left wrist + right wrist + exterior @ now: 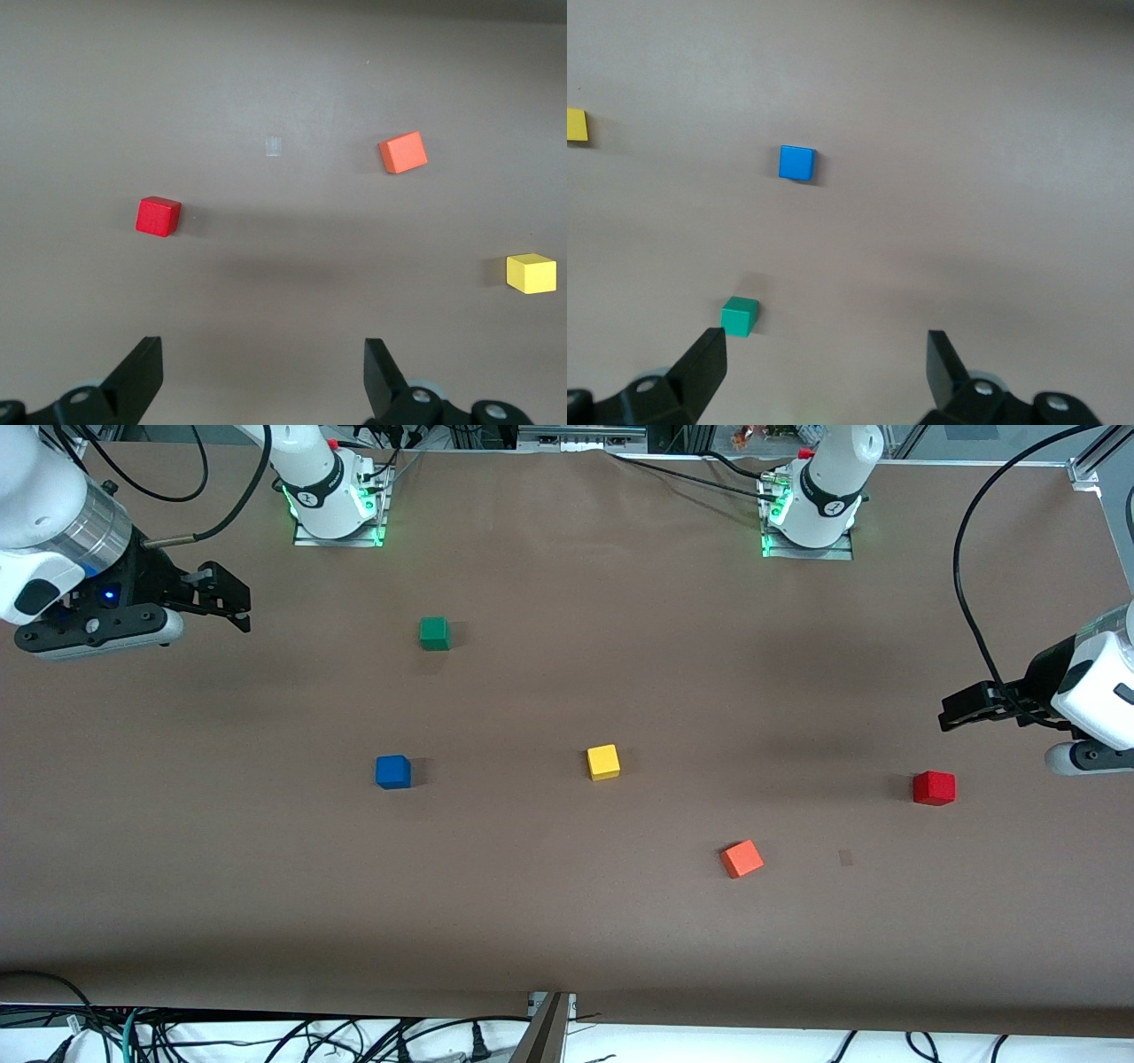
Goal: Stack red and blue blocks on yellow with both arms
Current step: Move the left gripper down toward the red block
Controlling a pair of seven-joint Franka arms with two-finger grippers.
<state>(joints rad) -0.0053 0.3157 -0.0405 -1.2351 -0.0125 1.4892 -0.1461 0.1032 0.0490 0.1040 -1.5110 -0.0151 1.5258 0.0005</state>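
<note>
Five cubes lay apart on the brown tabletop [567,921], none touching another. The yellow cube [603,762] sat near the middle of the tabletop, about midway between the edge by the arm bases and the edge by the front camera. The blue cube [392,771] rested level with it, toward the right arm's end of the tabletop. The red cube [934,787] stood toward the left arm's end, slightly nearer to the front camera than the yellow one. An orange cube [741,858], turned at an angle, lay between yellow and red and nearer to the camera-side edge. A green cube [434,633] sat closer to the edge by the bases, farther from the front camera than the blue cube. The left gripper [955,713] hung in the air over the tabletop toward the left arm's end, its fingers [139,374] spread wide and holding nothing. The right gripper [232,600] hung over the tabletop toward the right arm's end, its fingers [702,365] likewise wide apart and holding nothing.
</note>
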